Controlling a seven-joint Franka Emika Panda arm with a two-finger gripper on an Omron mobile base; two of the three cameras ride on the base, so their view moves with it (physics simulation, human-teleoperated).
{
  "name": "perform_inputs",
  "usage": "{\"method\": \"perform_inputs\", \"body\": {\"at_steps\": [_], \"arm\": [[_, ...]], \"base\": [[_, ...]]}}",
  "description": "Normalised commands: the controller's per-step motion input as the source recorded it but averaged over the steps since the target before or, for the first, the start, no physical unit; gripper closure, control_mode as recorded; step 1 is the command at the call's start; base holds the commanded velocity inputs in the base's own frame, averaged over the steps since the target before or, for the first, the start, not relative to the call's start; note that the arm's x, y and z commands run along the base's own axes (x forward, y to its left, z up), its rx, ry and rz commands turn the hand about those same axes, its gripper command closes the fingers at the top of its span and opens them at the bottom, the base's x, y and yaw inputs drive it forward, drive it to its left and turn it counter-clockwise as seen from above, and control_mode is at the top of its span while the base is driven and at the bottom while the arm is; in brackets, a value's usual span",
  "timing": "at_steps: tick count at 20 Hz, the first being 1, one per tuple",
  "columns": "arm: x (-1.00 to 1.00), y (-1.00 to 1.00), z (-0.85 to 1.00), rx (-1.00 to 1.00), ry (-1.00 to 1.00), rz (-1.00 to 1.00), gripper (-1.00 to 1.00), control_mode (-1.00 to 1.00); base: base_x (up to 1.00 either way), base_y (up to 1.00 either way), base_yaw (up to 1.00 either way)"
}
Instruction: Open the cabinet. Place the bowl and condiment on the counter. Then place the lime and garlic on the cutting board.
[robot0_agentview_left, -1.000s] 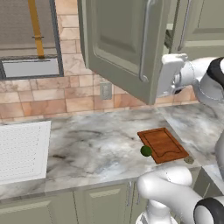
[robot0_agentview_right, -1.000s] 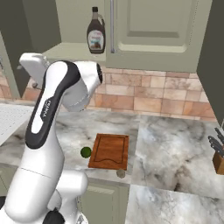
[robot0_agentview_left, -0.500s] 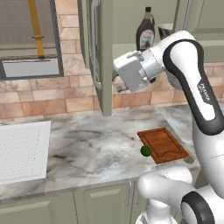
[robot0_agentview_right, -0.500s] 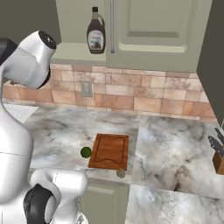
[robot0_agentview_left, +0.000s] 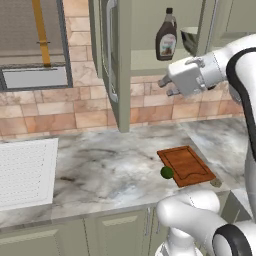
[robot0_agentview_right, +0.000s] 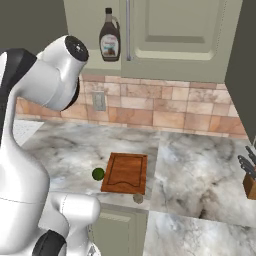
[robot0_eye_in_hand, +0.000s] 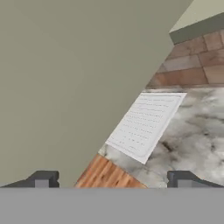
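The fingers (robot0_eye_in_hand: 111, 179) stand apart and empty, close beside the swung-open door of the olive-green panelled wall cabinet (robot0_agentview_left: 117, 60). Above them on the cabinet shelf stand the dark brown pear-shaped bottle (robot0_agentview_left: 166, 36) and the shiny steel bowl (robot0_agentview_left: 190, 41). Well below, on the grey-white marbled worktop (robot0_agentview_left: 105, 162), the small glossy green lime (robot0_agentview_left: 167, 172) touches the reddish-brown wooden cutting board (robot0_agentview_left: 186, 165), and the beige-grey garlic (robot0_agentview_right: 138, 198) lies just beside it.
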Motion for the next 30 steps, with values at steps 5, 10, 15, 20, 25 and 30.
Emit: {"method": "perform_inputs", "body": {"at_steps": [5,10,15,20,25,30], "arm": [[0.03,-0.54,0.35,-0.24,-0.43,-0.12,-1.0,-1.0],[0.08,-0.27,0.13,-0.37,-0.34,-0.23,-1.0,-1.0],[0.21,-0.6,0.52,-0.09,0.01,-0.38,-1.0,-1.0],[0.31,-0.94,0.09,0.0,0.02,-0.36,-1.0,-1.0],[0.69,-0.84,-0.27,0.0,0.0,-0.31,-1.0,-1.0],[0.95,-0.11,-0.01,0.0,-0.03,-0.21,-1.0,-1.0]], "base": [[0.0,0.0,0.0],[0.0,0.0,0.0],[0.0,0.0,0.0],[0.0,0.0,0.0],[0.0,0.0,0.0],[0.0,0.0,0.0]]}}
